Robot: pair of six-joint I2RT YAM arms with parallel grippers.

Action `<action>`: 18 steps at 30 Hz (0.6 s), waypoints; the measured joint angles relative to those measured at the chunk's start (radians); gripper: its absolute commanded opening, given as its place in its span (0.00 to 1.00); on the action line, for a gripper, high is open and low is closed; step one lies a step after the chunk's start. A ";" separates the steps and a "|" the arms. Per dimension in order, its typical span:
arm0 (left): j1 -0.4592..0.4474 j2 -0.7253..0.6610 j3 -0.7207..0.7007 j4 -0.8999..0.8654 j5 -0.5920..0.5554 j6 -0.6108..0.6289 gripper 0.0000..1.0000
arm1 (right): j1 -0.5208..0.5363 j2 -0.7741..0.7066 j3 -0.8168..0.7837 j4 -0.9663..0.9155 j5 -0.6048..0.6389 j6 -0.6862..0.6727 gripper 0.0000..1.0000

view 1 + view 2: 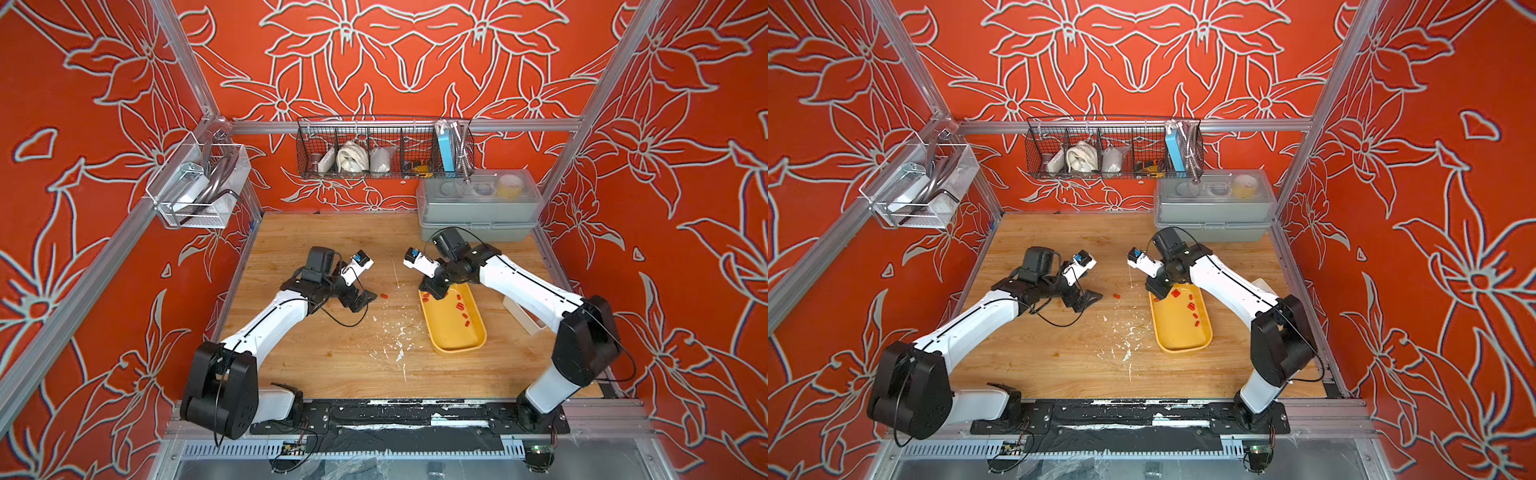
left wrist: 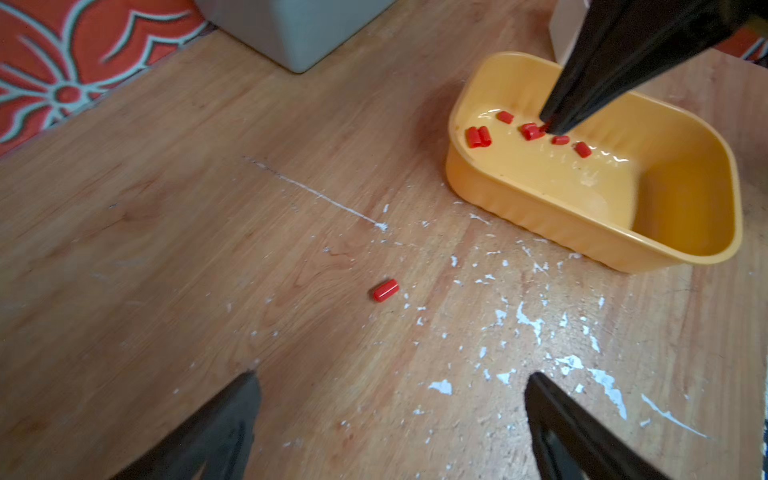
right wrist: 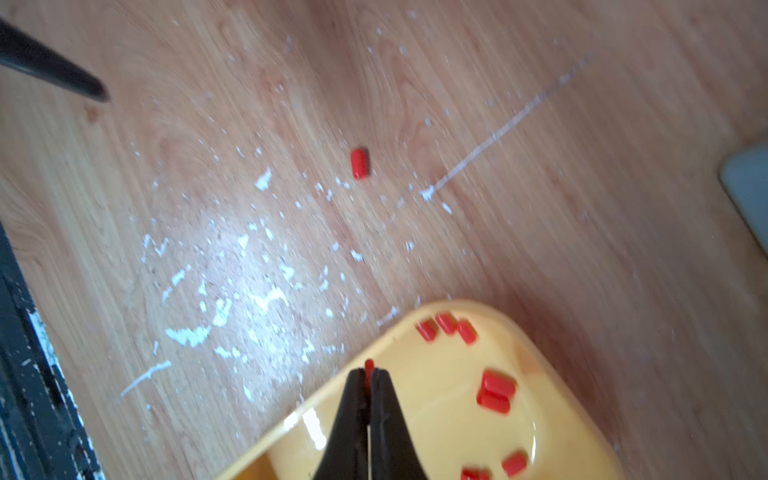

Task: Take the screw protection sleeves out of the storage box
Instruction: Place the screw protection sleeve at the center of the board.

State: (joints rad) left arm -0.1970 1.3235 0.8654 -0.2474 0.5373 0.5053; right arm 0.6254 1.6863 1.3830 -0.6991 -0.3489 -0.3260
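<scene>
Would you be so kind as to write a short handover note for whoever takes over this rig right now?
Left gripper: open, empty, over the table by the loose sleeve.
Right gripper: shut on the pinched sleeve, tips above the box.
Done: the loose sleeve lies out on the table.
Left: carry the pinched sleeve out, then the other sleeves, several, lying in the box.

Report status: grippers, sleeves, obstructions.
Right gripper shut on sleeve above yellow storage box. Left gripper open, empty. Loose sleeve out on table; other sleeves in box. No obstruction seen.
</scene>
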 measured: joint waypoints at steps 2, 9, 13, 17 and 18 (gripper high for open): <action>0.031 -0.011 0.002 -0.018 -0.009 0.000 0.98 | 0.027 0.063 0.049 0.006 -0.002 0.012 0.03; 0.047 -0.071 -0.031 -0.050 -0.031 0.007 0.99 | 0.064 0.315 0.205 0.021 0.026 0.071 0.05; 0.047 -0.090 -0.045 -0.056 -0.034 0.015 0.98 | 0.070 0.435 0.306 0.014 0.050 0.095 0.06; 0.047 -0.091 -0.045 -0.058 -0.039 0.019 0.98 | 0.071 0.516 0.378 -0.003 0.063 0.110 0.09; 0.047 -0.091 -0.045 -0.058 -0.039 0.019 0.98 | 0.071 0.532 0.391 -0.010 0.064 0.112 0.10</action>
State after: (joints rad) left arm -0.1505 1.2327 0.8207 -0.3054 0.4988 0.5243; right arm 0.6964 2.2181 1.7741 -0.7090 -0.2852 -0.2138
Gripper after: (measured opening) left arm 0.984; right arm 0.084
